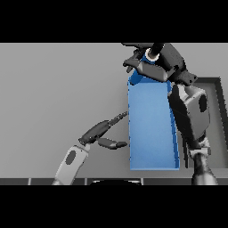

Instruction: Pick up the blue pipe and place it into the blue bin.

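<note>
The blue bin (pixel 151 129) stands right of the table's middle, a long open box running from near to far. My right hand (pixel 149 62) hangs over the bin's far end, its fingers curled round the blue pipe (pixel 152 56), whose white-rimmed end points up. The top and part of the lower end of the pipe show; the rest is hidden by the hand. My left hand (pixel 104 131) is open just left of the bin, fingers stretched toward its left wall and thumb near the wall's lower part.
A dark grey tray (pixel 218 116) lies on the table right of the bin, partly covered by my right forearm (pixel 191 116). The grey table (pixel 58 89) spreads to the left.
</note>
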Tool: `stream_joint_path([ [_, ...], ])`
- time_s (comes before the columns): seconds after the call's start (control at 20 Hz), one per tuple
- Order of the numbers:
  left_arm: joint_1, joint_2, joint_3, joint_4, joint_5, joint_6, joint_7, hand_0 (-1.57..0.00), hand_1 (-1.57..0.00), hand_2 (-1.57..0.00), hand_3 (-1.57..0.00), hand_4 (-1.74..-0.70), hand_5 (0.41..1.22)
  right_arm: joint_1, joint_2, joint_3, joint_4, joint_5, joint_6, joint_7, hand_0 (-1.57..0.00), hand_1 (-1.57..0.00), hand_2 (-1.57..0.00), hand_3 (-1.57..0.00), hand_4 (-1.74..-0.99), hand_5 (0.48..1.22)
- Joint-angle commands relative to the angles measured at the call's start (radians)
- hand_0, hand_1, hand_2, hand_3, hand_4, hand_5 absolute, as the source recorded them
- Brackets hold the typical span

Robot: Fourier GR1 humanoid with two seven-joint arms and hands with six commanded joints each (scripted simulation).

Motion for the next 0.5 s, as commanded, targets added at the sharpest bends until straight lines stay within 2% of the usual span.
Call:
stream_joint_path([
  [0.0,-0.001,0.001,0.001,0.002,0.0,0.0,-0.003,0.0,0.0,0.0,0.0,-0.89,0.415,0.004,-0.016,-0.012,0.031,0.017,-0.001,-0.01,-1.57,-1.57,-1.57,-1.57,-1.741,1.221],
  [0.15,-0.008,0.01,0.001,0.007,-0.016,0.006,-0.031,0.0,0.0,0.0,0.0,-0.88,0.412,0.06,-0.082,-0.042,0.109,0.065,0.04,-0.026,-1.57,-1.57,-1.57,-1.57,-1.741,1.221],
  [0.2,-0.005,0.012,0.001,0.006,-0.024,0.013,-0.031,0.0,0.0,0.0,0.0,-0.87,0.413,0.086,-0.094,-0.051,0.117,0.063,0.04,-0.012,-1.57,-1.57,-1.57,-1.57,-1.741,1.221],
  [0.45,-0.003,0.013,0.005,0.021,-0.017,0.007,-0.044,0.0,0.0,0.0,0.0,-0.87,0.42,0.297,-0.104,-0.051,0.067,0.076,0.015,0.002,-1.57,-1.57,-1.57,-1.57,-1.741,1.221],
])
